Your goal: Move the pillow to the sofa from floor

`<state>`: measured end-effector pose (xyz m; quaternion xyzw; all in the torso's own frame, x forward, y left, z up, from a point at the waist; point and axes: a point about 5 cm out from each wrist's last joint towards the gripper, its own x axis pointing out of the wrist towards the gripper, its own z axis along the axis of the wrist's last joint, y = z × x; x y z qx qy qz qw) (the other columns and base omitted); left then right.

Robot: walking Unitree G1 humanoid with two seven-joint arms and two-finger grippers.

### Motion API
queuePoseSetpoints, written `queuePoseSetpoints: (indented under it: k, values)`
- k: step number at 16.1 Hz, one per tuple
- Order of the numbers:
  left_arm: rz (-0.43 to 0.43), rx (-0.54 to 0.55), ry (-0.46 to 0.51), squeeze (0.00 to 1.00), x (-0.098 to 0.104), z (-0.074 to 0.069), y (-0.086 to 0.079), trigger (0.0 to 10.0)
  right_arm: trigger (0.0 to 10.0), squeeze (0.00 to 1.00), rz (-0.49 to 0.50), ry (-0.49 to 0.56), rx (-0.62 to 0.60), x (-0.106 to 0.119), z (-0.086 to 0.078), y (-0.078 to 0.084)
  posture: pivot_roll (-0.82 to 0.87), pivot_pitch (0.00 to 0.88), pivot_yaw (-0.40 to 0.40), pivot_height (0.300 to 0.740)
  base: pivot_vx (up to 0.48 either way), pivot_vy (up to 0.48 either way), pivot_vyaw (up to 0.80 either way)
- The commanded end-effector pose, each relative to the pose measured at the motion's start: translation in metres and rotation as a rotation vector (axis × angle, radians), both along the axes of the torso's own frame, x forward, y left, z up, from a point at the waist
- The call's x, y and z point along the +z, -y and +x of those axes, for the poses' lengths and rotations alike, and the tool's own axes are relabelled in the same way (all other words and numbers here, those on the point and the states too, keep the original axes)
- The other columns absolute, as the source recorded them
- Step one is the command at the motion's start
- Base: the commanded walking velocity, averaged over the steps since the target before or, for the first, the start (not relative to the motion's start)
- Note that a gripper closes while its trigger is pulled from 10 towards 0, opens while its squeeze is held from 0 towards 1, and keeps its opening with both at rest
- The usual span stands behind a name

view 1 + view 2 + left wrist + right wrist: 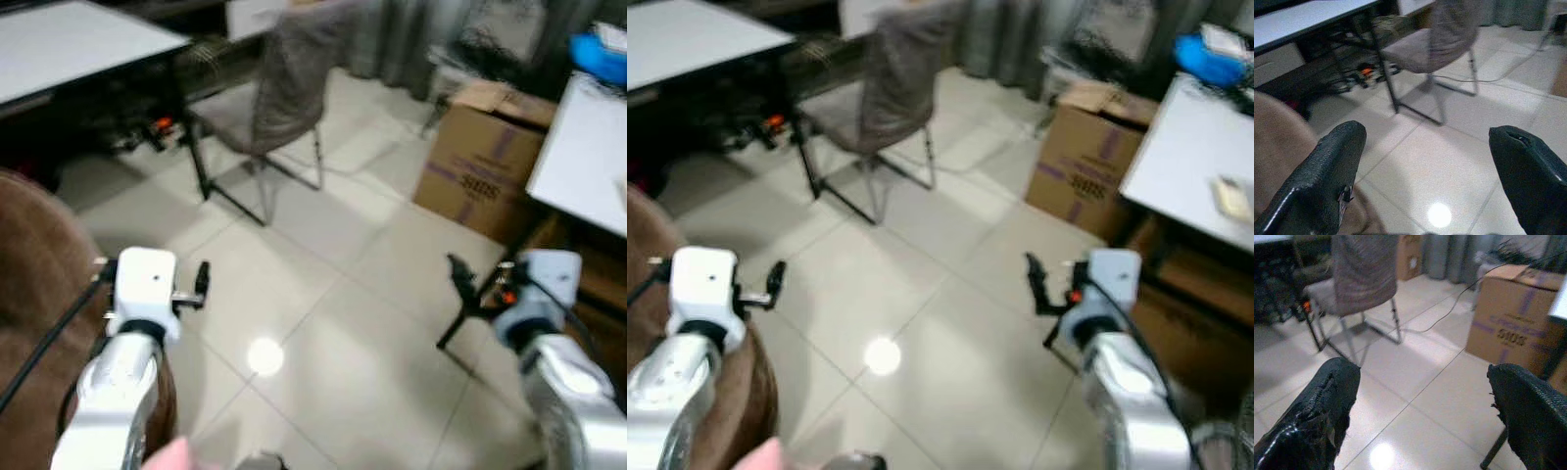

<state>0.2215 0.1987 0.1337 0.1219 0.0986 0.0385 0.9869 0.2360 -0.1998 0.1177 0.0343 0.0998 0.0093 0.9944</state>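
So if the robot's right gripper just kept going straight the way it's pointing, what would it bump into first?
Probably nothing soon. The right gripper is open and aims over bare tiled floor. Farther along sit the grey chair to one side and the cardboard box to the other; depth is hard to judge.

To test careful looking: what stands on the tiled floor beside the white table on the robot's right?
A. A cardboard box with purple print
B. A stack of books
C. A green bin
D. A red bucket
A: the cardboard box, printed in purple, stands by the white table.
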Motion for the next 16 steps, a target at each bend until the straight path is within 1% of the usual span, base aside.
queuePoseSetpoints:
  k: [1,2,3,4,5,7,9,10,11,12,13,14,16]
  values:
    - [0.021,0.002,0.018,1.00,0.003,-0.002,0.000,10.0,10.0,1.00,-0.010,-0.010,-0.015,-0.003,0.005,-0.002,0.13,0.000,-0.108,0.740,0.000,0.000,0.80]
    - [0.003,0.001,0.025,1.00,0.004,-0.002,0.001,10.0,10.0,1.00,-0.020,-0.015,-0.018,-0.004,0.010,-0.007,0.13,0.000,-0.111,0.740,0.000,0.000,0.80]
    - [0.025,-0.028,0.028,1.00,0.005,-0.002,0.005,10.0,10.0,1.00,-0.034,-0.014,-0.028,-0.002,0.013,-0.013,0.13,0.000,-0.100,0.740,0.000,0.000,0.00]
    - [0.031,-0.041,0.025,1.00,0.005,-0.001,0.006,10.0,10.0,1.00,-0.051,0.027,-0.048,0.001,0.015,-0.015,0.13,0.000,-0.089,0.740,0.000,0.000,0.00]
    - [0.022,-0.057,0.024,1.00,0.006,0.001,0.009,10.0,10.0,1.00,-0.031,0.064,-0.047,0.005,0.014,-0.017,0.12,0.000,-0.079,0.740,0.000,0.000,0.00]
    - [0.007,-0.072,0.028,1.00,0.009,0.005,0.009,10.0,10.0,1.00,0.009,0.001,-0.054,0.001,0.013,-0.018,0.10,0.000,-0.046,0.740,0.000,-0.330,0.00]
    - [0.007,-0.084,0.029,1.00,0.008,0.010,0.008,10.0,10.0,1.00,0.020,0.016,-0.081,0.003,0.010,-0.017,0.09,0.000,-0.021,0.740,0.000,-0.463,0.00]
    - [0.010,-0.087,0.030,1.00,0.009,0.014,0.007,10.0,10.0,1.00,0.006,0.012,-0.107,0.003,0.010,-0.016,0.08,0.000,-0.014,0.740,0.000,-0.480,0.00]
    - [0.011,-0.091,0.036,1.00,0.011,0.018,0.007,10.0,10.0,0.99,0.027,0.026,-0.103,0.005,0.012,-0.017,0.08,0.000,-0.013,0.740,0.000,-0.480,0.00]
    - [0.011,-0.093,0.039,1.00,0.012,0.019,0.007,10.0,10.0,0.53,0.016,0.019,-0.096,0.004,0.013,-0.017,0.08,0.000,-0.015,0.740,0.000,-0.480,0.00]
    - [0.012,-0.090,0.038,1.00,0.011,0.018,0.007,10.0,10.0,0.00,0.013,0.012,-0.071,0.005,0.016,-0.020,0.08,0.000,-0.020,0.740,0.000,-0.480,0.00]
    - [0.012,-0.089,0.039,1.00,0.011,0.018,0.006,10.0,10.0,0.00,0.015,0.010,-0.065,0.005,0.016,-0.021,0.08,0.000,-0.020,0.740,0.000,-0.480,0.00]
    - [-0.011,-0.075,0.044,1.00,0.011,0.017,0.006,10.0,10.0,0.00,0.006,0.020,-0.061,0.006,0.019,-0.021,0.08,0.000,-0.024,0.740,0.000,0.000,0.00]
